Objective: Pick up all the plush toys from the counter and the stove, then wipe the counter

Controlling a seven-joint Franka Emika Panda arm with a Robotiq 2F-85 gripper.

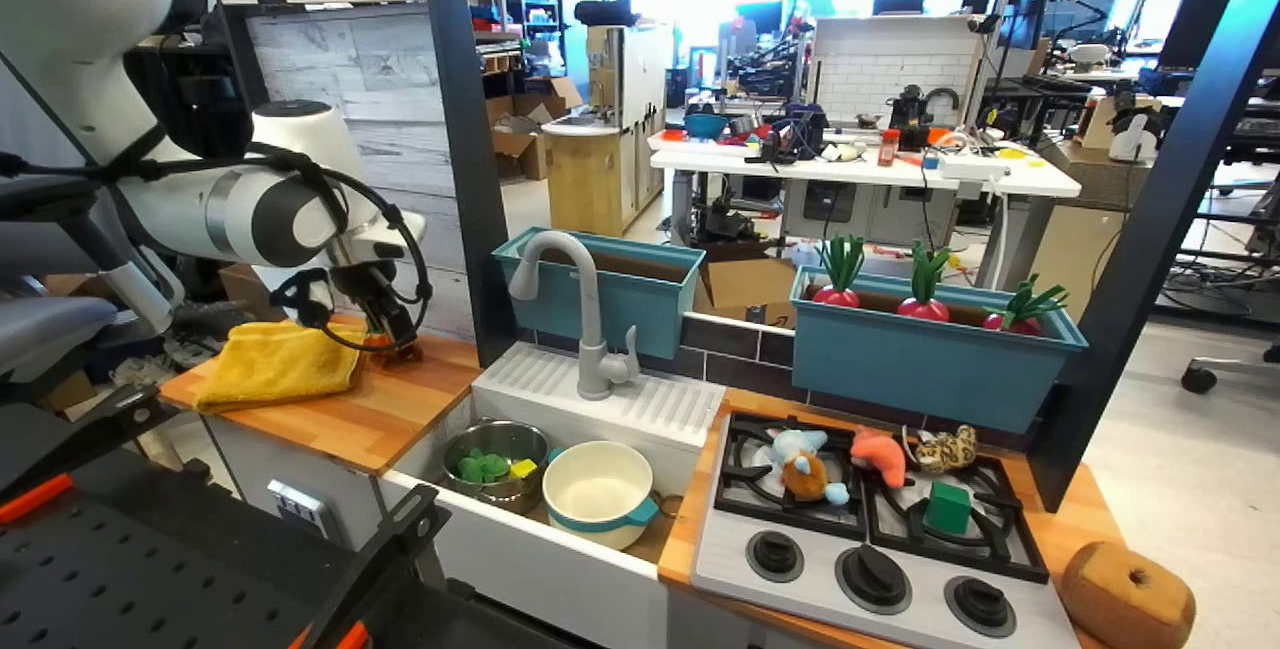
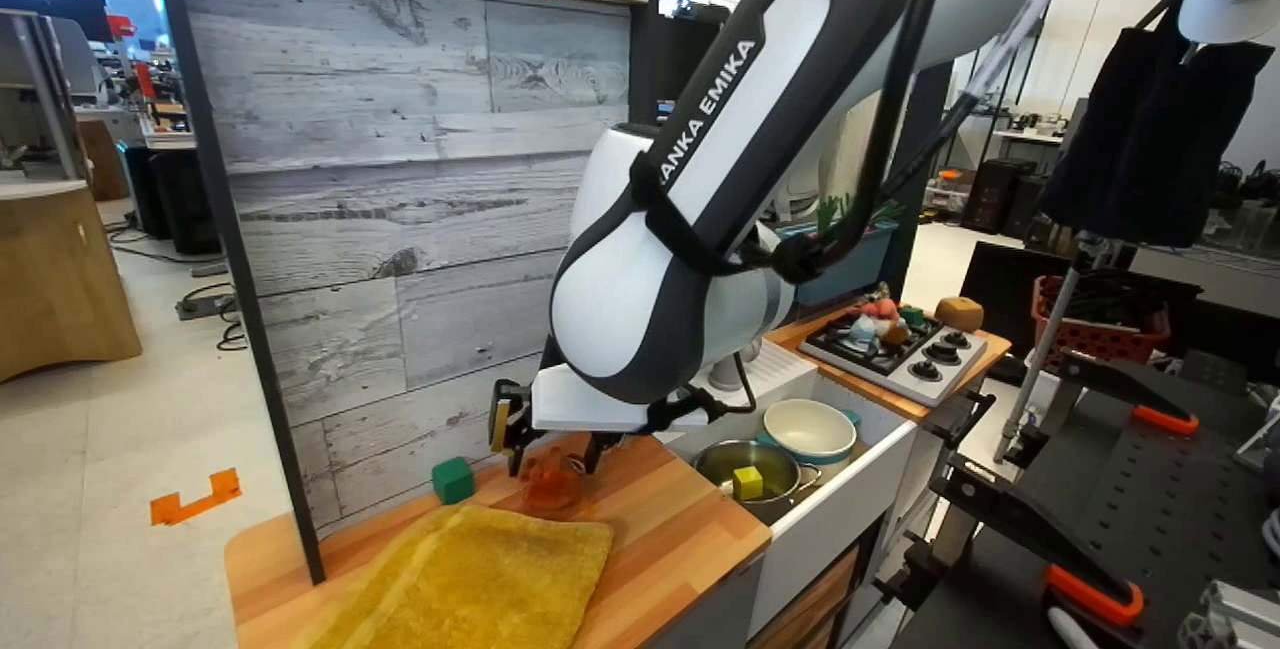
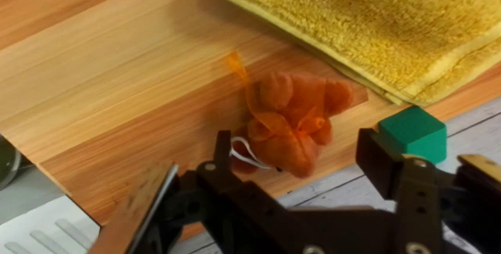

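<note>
Wooden counter point(image 2: 680, 529) first, carrying one yellow cloth point(image 2: 480, 579), one green block point(image 2: 453, 481) and one orange plush toy point(image 2: 552, 485), just beside the cloth! One gripper point(image 3: 295, 144) right there, jaws spread apart, that toy lying unclamped between its fingertips. Over on the stove point(image 1: 818, 559): one red plush toy point(image 1: 881, 457), one spotted plush toy point(image 1: 946, 450), and a blue-and-brown plush bundle point(image 1: 805, 474), one toy or two, can't tell! One second green block point(image 1: 948, 509) sits behind three knobs point(image 1: 872, 577). Into the sink point(image 1: 560, 579): one steel pot point(image 1: 522, 499), one cream pot point(image 1: 600, 481). And two teal planters point(image 1: 930, 369), three red-and-green plants point(image 1: 923, 307) in one of them!
</note>
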